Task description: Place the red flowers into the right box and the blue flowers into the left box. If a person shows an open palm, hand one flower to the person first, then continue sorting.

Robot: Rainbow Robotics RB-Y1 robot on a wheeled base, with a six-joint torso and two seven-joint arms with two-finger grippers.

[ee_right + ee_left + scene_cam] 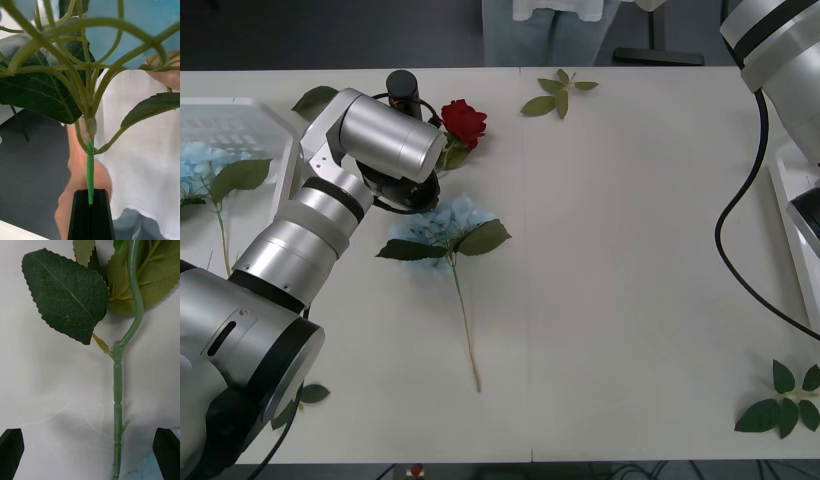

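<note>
Left claw (90,453): wide open, stem of a red rose (464,120) between its fingers, not gripped.
Right claw (90,212): closed on a blue flower stem (90,172), raised toward a person's hand (167,73).
Done: one blue flower (198,165) in the left box (240,125).
Left: the rose and a second blue flower (442,222) on the surface (630,250).

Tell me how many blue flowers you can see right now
3. One blue flower lies mid-table by the left arm, one rests in the left box, and the right gripper holds one up. Others may be hidden.
</note>
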